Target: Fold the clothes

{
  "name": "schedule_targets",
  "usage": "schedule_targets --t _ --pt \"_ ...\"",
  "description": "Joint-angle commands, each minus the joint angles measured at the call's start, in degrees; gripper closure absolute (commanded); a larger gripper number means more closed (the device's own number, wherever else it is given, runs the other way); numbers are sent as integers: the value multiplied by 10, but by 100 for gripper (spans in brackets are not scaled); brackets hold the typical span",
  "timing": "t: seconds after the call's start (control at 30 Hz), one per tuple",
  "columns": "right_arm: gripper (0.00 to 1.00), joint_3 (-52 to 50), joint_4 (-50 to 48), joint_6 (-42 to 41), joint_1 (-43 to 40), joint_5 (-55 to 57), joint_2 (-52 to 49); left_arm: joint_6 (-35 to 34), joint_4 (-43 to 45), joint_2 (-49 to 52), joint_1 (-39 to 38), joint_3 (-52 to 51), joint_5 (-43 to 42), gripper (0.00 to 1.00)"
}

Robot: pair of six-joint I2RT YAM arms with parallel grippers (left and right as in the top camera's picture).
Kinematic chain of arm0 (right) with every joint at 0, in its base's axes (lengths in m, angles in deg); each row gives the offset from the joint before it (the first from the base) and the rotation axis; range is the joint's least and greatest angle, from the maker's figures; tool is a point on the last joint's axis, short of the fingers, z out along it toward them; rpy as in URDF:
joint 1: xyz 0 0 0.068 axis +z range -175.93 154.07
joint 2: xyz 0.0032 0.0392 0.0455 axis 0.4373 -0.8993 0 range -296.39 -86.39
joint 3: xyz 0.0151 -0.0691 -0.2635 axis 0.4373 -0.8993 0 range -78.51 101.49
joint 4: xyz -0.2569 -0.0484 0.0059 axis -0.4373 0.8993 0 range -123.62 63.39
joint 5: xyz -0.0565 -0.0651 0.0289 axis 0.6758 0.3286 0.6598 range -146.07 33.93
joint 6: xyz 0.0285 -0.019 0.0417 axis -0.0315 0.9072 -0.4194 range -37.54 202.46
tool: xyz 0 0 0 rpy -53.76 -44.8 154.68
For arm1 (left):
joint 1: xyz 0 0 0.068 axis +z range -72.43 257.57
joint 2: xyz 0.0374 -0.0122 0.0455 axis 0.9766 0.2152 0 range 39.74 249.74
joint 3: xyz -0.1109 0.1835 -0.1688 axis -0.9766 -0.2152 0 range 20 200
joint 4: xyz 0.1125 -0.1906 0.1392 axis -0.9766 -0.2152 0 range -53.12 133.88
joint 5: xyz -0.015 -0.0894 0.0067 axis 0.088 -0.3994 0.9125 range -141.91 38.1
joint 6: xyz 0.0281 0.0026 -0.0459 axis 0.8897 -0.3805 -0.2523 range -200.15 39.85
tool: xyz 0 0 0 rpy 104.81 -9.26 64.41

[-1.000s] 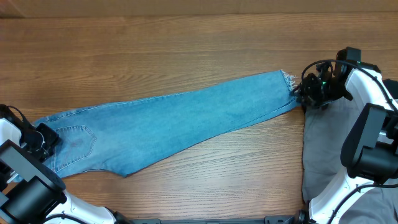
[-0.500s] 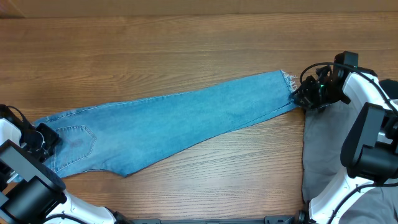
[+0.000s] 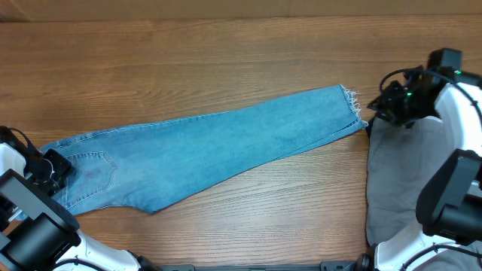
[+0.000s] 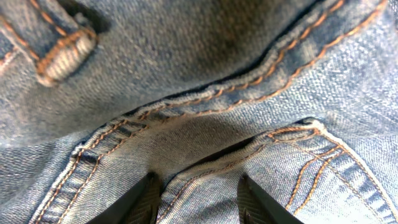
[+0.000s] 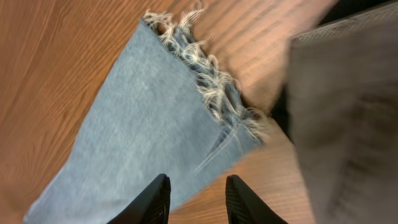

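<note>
Matt blue denim jeans (image 3: pixel 226 143), frayed hem (image 5: pixel 211 81), grained wood table (image 3: pixel 226 60), grey woven trousers (image 3: pixel 392 181)

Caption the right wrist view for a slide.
Right gripper, open and empty, by the frayed hem of light blue jeans on a wooden table, grey trousers alongside.

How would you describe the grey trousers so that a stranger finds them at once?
Start at the right end of the wooden table. There, just past the frayed hem of the blue jeans, lie the grey trousers. They alone are smooth grey cloth, not denim.
</note>
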Motion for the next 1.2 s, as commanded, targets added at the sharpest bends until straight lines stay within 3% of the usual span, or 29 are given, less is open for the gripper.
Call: schedule_targets --t 0.0,0.33,1.17 --pt "67 -58 -44 -57 29 6 -5 5 -7 6 2 5 0 55" --pt "67 -116 -146 -144 35 6 -11 5 -10 6 2 5 0 54" --pt "71 -117 -203 -169 48 6 -47 5 -17 6 2 5 0 51"
